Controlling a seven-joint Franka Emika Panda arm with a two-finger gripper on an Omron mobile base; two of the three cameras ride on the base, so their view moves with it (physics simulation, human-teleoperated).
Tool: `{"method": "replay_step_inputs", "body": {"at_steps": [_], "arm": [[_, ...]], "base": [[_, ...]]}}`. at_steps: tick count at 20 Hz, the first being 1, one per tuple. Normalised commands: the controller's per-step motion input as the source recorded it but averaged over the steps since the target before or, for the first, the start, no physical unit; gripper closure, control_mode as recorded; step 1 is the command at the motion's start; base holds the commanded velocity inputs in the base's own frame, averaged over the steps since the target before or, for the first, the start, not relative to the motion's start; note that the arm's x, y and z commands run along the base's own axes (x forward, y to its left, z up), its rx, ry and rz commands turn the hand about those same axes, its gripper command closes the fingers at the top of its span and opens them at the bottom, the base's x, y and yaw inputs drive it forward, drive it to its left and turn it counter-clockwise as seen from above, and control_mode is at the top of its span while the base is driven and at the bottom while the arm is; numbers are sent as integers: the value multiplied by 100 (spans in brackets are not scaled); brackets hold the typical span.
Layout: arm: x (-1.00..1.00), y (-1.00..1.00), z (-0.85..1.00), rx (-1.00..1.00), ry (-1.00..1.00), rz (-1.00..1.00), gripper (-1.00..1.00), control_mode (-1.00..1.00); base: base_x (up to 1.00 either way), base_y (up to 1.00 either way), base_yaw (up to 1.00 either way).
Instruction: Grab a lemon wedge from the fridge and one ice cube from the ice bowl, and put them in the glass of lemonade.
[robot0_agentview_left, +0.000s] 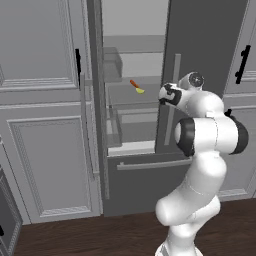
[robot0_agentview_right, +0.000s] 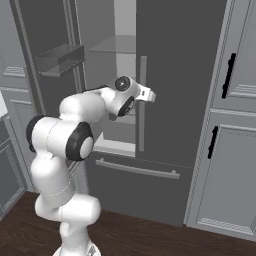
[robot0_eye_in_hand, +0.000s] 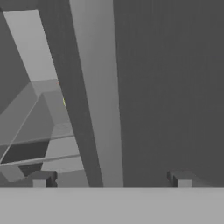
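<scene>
Lemon wedge (robot0_agentview_left: 140, 91) on fridge (robot0_agentview_left: 210, 60) shelf (robot0_agentview_left: 131, 95), touching orange-red stick (robot0_agentview_left: 134, 84). Left door (robot0_agentview_left: 95, 125) swung open, right door shut. Gripper (robot0_eye_in_hand: 111, 177) open wide, empty, facing right door's bar handle (robot0_eye_in_hand: 98, 96), short of opening. Likely needs shift left to reach wedge past handle.

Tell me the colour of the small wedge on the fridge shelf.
Bright yellow wedge-shaped piece, clearest in the left base view.
</scene>
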Motion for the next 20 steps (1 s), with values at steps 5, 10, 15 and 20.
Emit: {"method": "replay_step_inputs", "body": {"at_steps": [5,10,15,20], "arm": [[68,-19,-46,0,-11,0,-100,-100],[78,-27,-40,0,-4,0,-100,-100],[90,-58,-12,3,2,10,-100,-100],[90,-52,-2,8,8,15,100,-100]], "base": [[0,0,0],[0,0,0],[0,0,0],[0,0,0]]}}
